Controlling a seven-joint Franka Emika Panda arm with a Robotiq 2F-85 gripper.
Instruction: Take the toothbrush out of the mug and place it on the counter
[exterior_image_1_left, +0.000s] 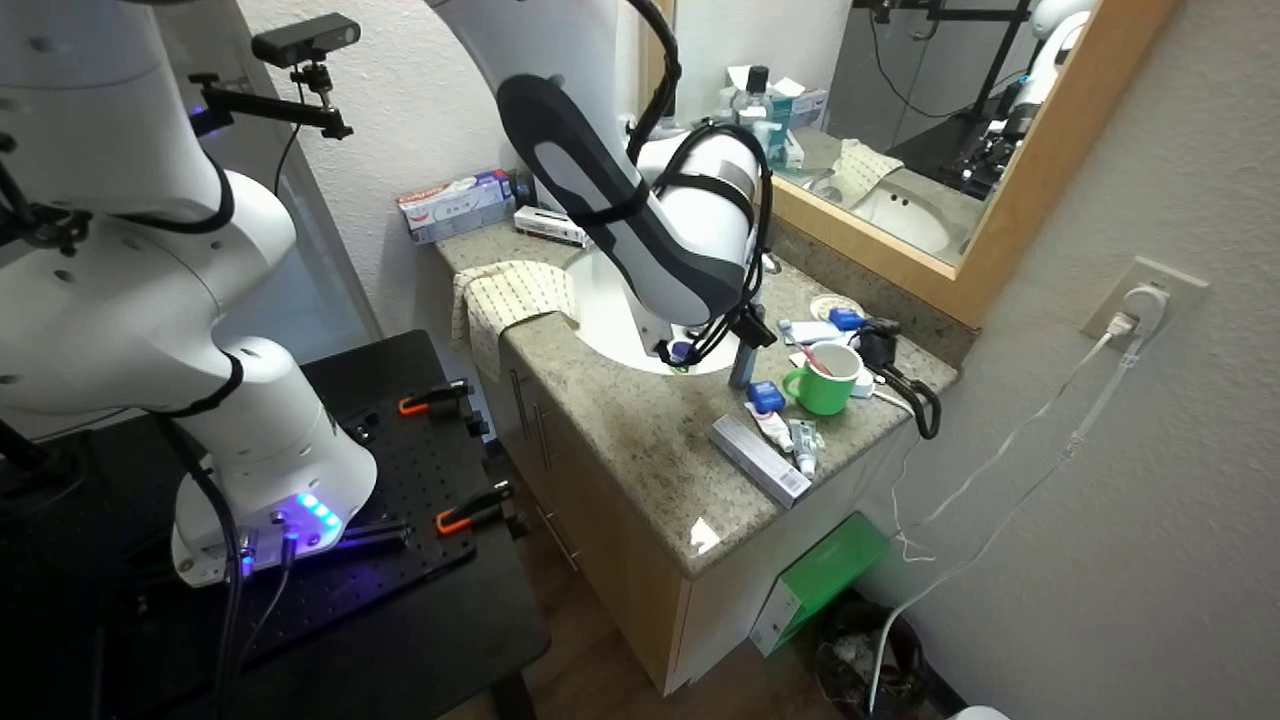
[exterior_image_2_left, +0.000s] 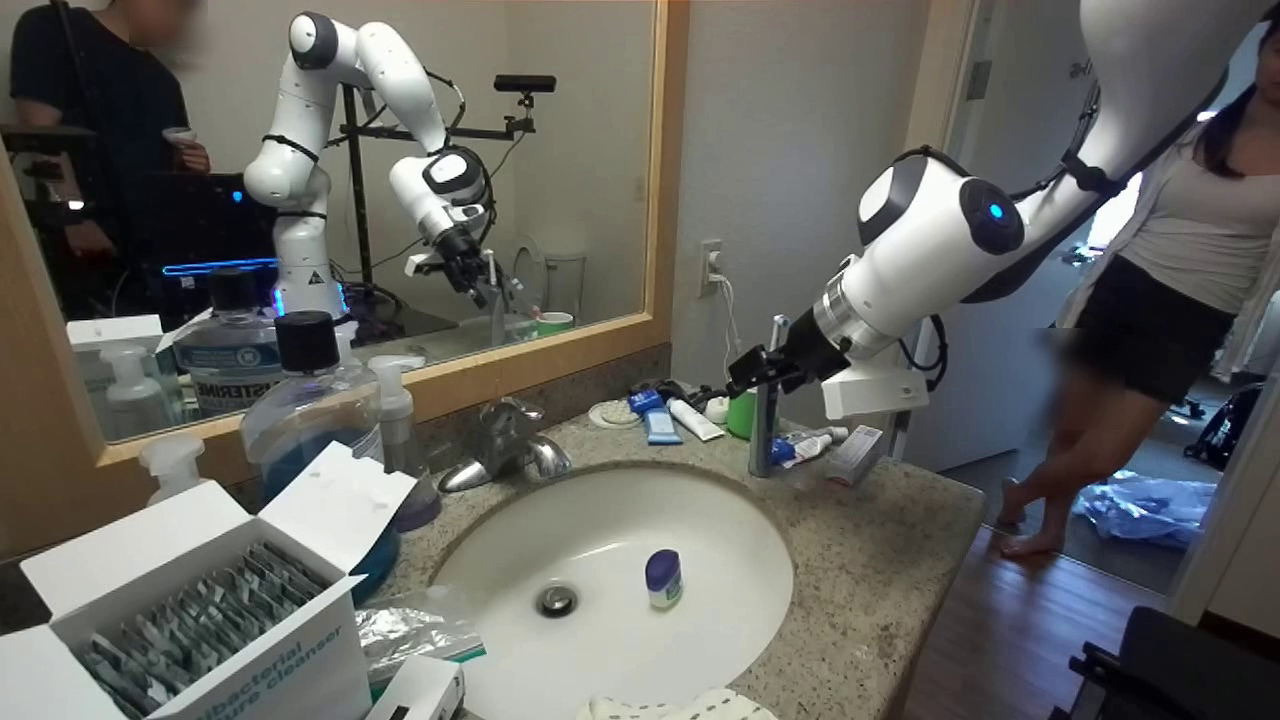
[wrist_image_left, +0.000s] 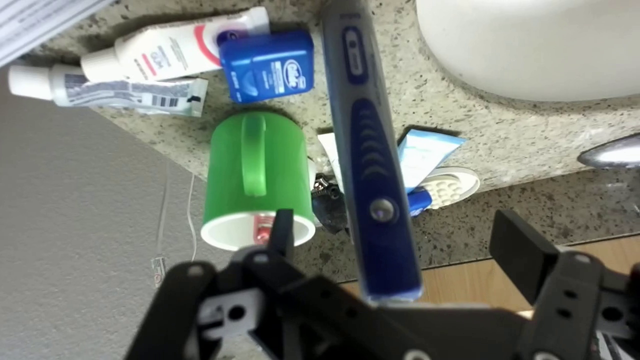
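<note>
The speckled counter (exterior_image_1_left: 640, 430) bears a green mug (wrist_image_left: 256, 165), a standing toothbrush (wrist_image_left: 372, 155), a carton (exterior_image_1_left: 760, 462) — and small tubes (wrist_image_left: 172, 47).

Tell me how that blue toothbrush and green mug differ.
Shape: the mug is squat and wide; the toothbrush is slim and looks taller.
Colour: the mug is green outside, white inside; the toothbrush is blue and grey.
Place: the open end effector straddles the toothbrush; the mug is off to the side, with something red inside.
Shared: both stand roughly upright on the counter.
</note>
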